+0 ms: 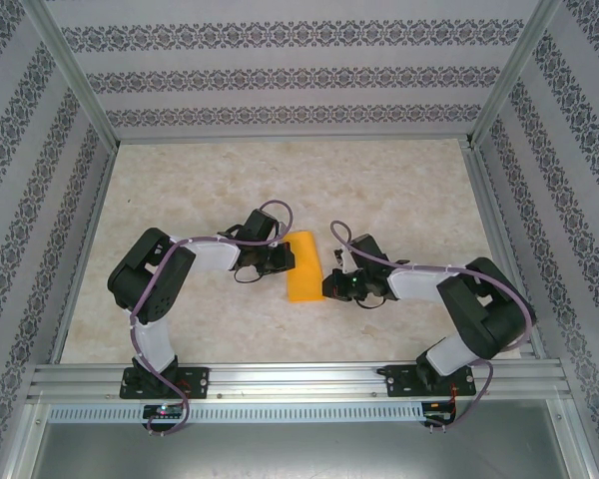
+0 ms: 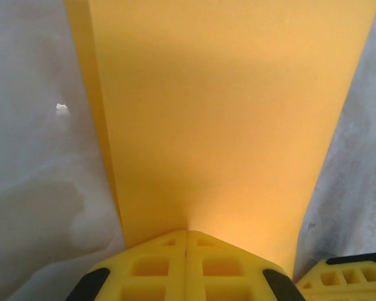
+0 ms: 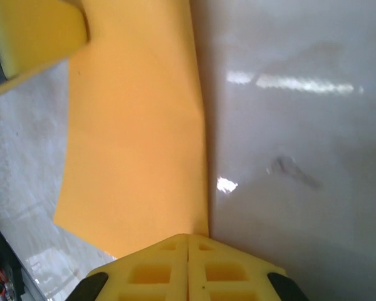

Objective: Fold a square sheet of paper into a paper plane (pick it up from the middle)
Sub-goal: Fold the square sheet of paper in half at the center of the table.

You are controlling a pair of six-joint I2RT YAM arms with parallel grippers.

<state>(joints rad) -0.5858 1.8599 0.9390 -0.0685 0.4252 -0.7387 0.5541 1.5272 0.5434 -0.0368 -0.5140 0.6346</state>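
Square sheet of paper (image 1: 302, 267): plain orange, lying as a narrow upright rectangle near the middle of the worktop (image 1: 399, 190), flat on the surface. Worktop: pale marbled beige, glossy, with light glare in the right wrist view. Surround: patterned grey-and-white walls (image 1: 280, 80) on three sides and an aluminium rail (image 1: 299, 379) along the near edge. Left gripper (image 1: 283, 257): at the paper's left long edge, toward the far end. In the left wrist view its yellow fingers (image 2: 156, 266) are pressed together on the sheet (image 2: 225, 125), which spreads away from them, a second layer showing along one long edge. Right gripper (image 1: 329, 286): at the right long edge, toward the near end. Its fingers (image 3: 160, 273) are likewise pressed together on the paper's (image 3: 138, 157) edge. Purple cables (image 1: 280, 210) loop above both wrists, clear of the sheet.
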